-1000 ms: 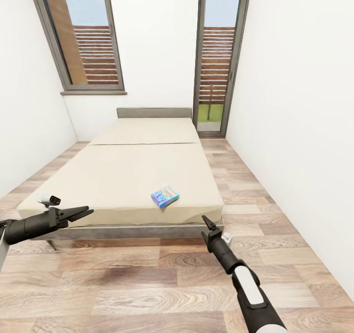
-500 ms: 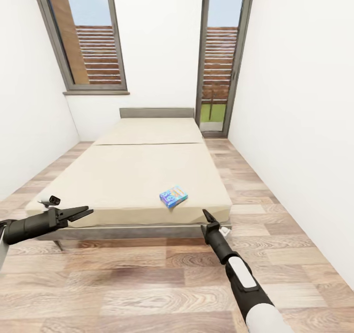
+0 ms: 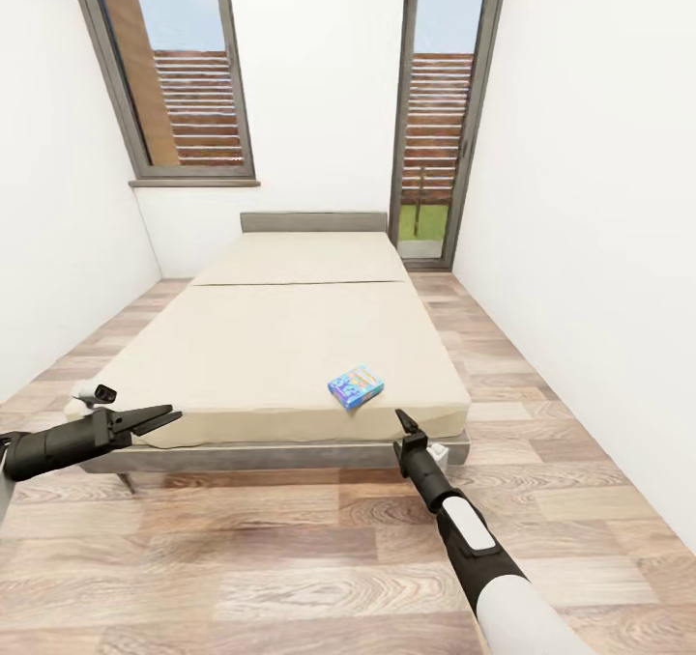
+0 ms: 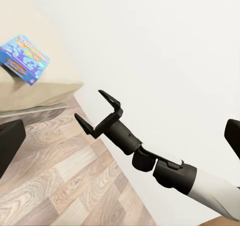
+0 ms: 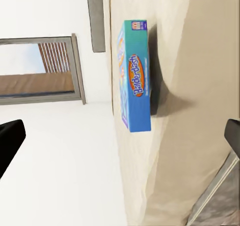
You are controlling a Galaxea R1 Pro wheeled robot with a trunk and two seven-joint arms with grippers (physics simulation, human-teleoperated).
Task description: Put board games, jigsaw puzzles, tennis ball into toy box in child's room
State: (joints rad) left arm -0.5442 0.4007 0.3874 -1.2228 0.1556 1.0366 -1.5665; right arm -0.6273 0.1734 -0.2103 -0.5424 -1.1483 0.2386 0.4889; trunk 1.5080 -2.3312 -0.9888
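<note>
A small blue board game (image 3: pixel 355 385) lies flat on the beige mattress of the bed (image 3: pixel 271 336), close to its near right corner. My right gripper (image 3: pixel 406 425) is open, just off that corner and slightly right of the box, touching nothing. My left gripper (image 3: pixel 166 413) hovers open and empty before the bed's near left corner. In the left wrist view the board game (image 4: pixel 22 58) rests on the bed (image 4: pixel 15 16), and the right gripper (image 4: pixel 90 104) has its jaws spread. The right wrist view looks straight at the board game (image 5: pixel 135 76) between its fingers (image 5: pixel 7 141).
White walls close in on both sides. A dark-framed window (image 3: pixel 188 75) and a tall glass door (image 3: pixel 440 114) are on the far wall behind the low headboard (image 3: pixel 313 221). A strip of wood-plank floor (image 3: pixel 503 365) runs along the bed's right side.
The whole view has shifted, so the bed and box sit further right in the picture. My right gripper has reached forward, nearer the bed's corner and the box. Left arm unchanged.
</note>
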